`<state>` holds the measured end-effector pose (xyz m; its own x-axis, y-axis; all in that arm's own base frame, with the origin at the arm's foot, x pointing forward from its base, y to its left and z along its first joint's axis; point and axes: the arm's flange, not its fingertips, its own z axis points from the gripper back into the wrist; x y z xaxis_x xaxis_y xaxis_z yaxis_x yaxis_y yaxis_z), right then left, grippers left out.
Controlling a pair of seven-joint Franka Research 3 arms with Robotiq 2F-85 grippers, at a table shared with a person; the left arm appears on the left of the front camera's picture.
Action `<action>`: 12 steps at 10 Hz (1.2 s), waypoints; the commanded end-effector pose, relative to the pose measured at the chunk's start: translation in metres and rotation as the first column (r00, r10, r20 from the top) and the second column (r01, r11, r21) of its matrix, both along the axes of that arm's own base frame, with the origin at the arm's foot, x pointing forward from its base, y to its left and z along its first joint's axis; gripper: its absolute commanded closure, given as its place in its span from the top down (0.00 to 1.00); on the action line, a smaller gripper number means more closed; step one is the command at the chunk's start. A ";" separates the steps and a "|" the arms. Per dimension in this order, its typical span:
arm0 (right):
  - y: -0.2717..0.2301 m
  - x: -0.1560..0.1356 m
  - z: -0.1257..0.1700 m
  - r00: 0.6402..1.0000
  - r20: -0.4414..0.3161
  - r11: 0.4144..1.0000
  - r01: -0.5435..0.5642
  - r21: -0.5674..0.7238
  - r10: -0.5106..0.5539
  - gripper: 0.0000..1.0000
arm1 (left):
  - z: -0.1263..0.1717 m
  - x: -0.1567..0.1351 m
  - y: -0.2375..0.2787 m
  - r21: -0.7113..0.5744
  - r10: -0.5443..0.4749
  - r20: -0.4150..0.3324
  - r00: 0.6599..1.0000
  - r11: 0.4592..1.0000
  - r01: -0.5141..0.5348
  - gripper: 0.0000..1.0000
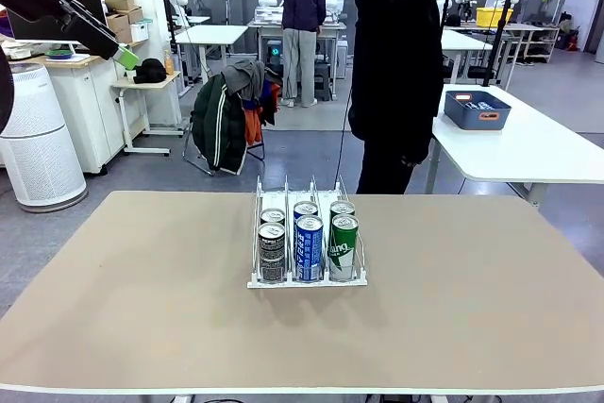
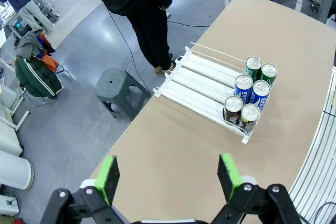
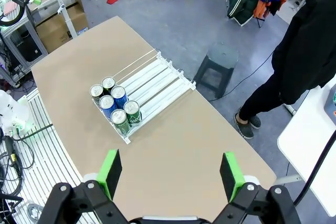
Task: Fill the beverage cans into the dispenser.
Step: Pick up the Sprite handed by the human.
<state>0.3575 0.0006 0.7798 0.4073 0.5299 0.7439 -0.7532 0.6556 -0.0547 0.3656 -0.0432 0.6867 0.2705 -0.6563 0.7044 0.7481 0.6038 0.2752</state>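
**A:** Status on the can loading?

**B:** Six cans in the rack, two per lane. Black pair in the robot's left lane, blue in the middle, green on the right. All upright, bunched at the end nearest the robot. The rack sits mid-table.

**A:** Room left?

**B:** Yes. The far stretch of every lane is bare in both wrist views. By capacity I'd call it partly filled.

**A:** More cans to load?

**B:** None loose on the table. There's a blue tub on the side table behind, well apart, but I can't tell what's in it. If six is the whole stock, the job looks done.

**A:** Arms?

**B:** Left gripper: jaws spread wide, nothing between the pads. Right gripper: same, wide and empty. Both hang high above the table, well clear of the rack.

**A:** Person?

**B:** The person is standing at the far edge, just behind the rack. I can't make out the hands or any can on offer.

**A:** Call?

**B:** Either finished or waiting on supply. Neither gripper has anything to place.
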 end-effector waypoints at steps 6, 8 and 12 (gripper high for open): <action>0.002 0.001 0.000 1.000 -0.001 1.000 0.002 -0.006 -0.002 1.00 | 0.087 -0.057 -0.006 -0.061 0.027 -0.051 0.998 0.998 -0.031 1.00; 0.002 0.001 0.000 1.000 -0.001 1.000 0.002 -0.006 -0.002 1.00 | 0.100 -0.056 -0.008 -0.053 0.049 -0.023 0.999 0.997 -0.050 1.00; 0.002 0.001 0.000 1.000 -0.001 1.000 0.002 -0.006 -0.002 1.00 | 0.103 -0.064 -0.007 -0.066 0.031 -0.014 0.999 0.997 -0.032 1.00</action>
<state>0.3579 0.0007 0.7797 0.4075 0.5301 0.7436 -0.7533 0.6554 -0.0544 0.3017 -0.0511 0.7898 0.2975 -0.6064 0.7374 0.7312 0.6414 0.2324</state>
